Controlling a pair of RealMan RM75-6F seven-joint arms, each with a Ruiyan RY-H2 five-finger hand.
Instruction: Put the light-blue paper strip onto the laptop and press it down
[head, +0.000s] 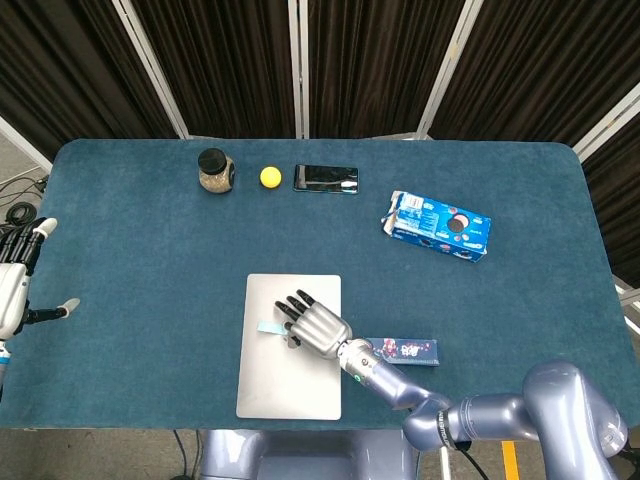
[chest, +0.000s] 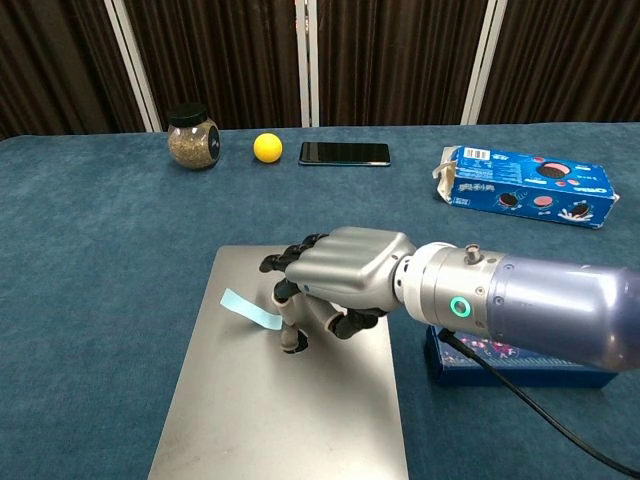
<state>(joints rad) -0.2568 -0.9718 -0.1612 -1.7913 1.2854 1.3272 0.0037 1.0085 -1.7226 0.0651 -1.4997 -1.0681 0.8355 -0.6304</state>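
Note:
A closed grey laptop (head: 290, 385) (chest: 280, 420) lies at the front middle of the blue table. The light-blue paper strip (head: 268, 328) (chest: 247, 307) lies on the left part of its lid. My right hand (head: 315, 325) (chest: 345, 275) hovers low over the lid with its fingers curled down. Its fingertips and thumb meet the strip's right end and hold it there against the lid; the strip's left end sticks out free. My left hand (head: 12, 290) hangs off the table's left edge with fingers apart, holding nothing.
A small dark-blue box (head: 405, 350) (chest: 520, 365) lies against the laptop's right side, under my right forearm. At the back stand a jar (head: 214, 170), a yellow ball (head: 270, 177) and a phone (head: 325, 178). A blue cookie box (head: 437, 226) lies at the right.

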